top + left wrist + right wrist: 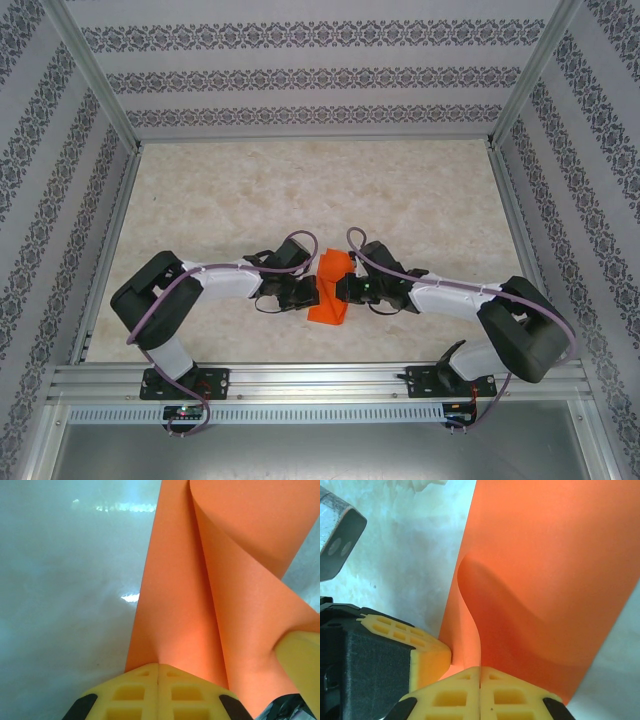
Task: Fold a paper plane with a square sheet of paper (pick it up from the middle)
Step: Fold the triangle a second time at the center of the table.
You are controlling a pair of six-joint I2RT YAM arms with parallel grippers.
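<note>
The bright orange sheet of paper (330, 292) is folded into a narrow, creased shape and held between both arms near the table's front middle. My left gripper (311, 293) is shut on its left edge, and in the left wrist view the yellow jaws (158, 666) meet on the paper (190, 605) at a crease. My right gripper (343, 288) is shut on the opposite edge, its jaws (480, 669) pinching a curled fold of the paper (550, 580). The two grippers nearly touch. I cannot make out a pointed paper plane shape.
The light marbled table (320, 190) stretches behind the arms, bounded by aluminium frame rails (310, 380) and patterned walls. The other gripper's yellow finger (427, 655) sits close at the left of the right wrist view, and at the lower right (300, 665) of the left wrist view.
</note>
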